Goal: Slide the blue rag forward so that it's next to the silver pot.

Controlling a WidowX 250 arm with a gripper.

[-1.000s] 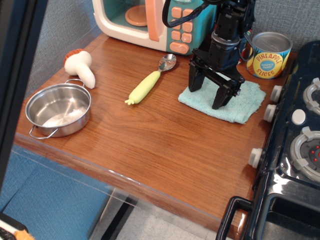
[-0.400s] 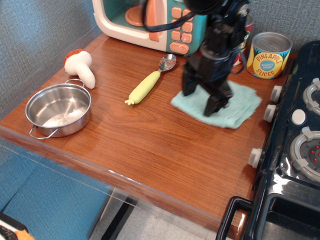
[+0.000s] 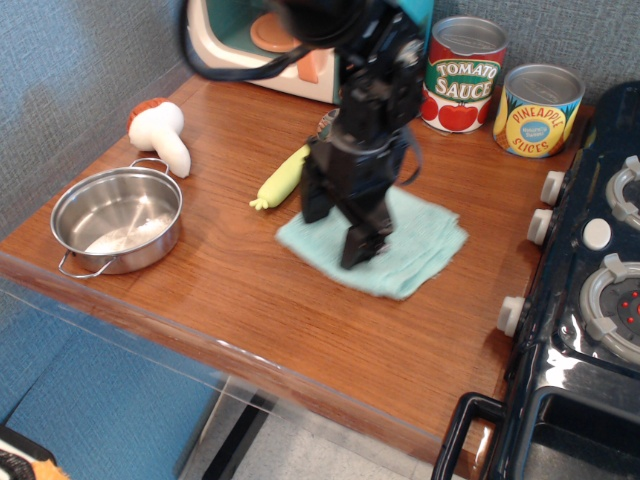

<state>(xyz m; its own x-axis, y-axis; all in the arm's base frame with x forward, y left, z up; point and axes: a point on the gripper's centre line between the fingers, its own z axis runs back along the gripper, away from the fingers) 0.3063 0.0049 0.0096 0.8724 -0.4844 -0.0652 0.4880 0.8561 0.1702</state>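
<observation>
The blue rag (image 3: 415,250) lies flat on the wooden counter, right of the middle. My gripper (image 3: 336,232) stands on its left part with both fingers spread apart and their tips pressed down on the cloth. The silver pot (image 3: 116,218) sits near the counter's front left corner, about a pot's width left of the rag's nearest edge. The pot holds nothing.
A yellow-green spoon (image 3: 285,176) lies just left of my arm. A toy mushroom (image 3: 163,133) lies behind the pot. A toy microwave (image 3: 260,40) stands at the back, with a tomato sauce can (image 3: 463,75) and a pineapple can (image 3: 537,110). A toy stove (image 3: 590,290) borders the right.
My gripper has moved left and toward the counter's front edge, dragging the rag with it. The rag now lies closer to the pot. The tomato sauce can is now uncovered.
</observation>
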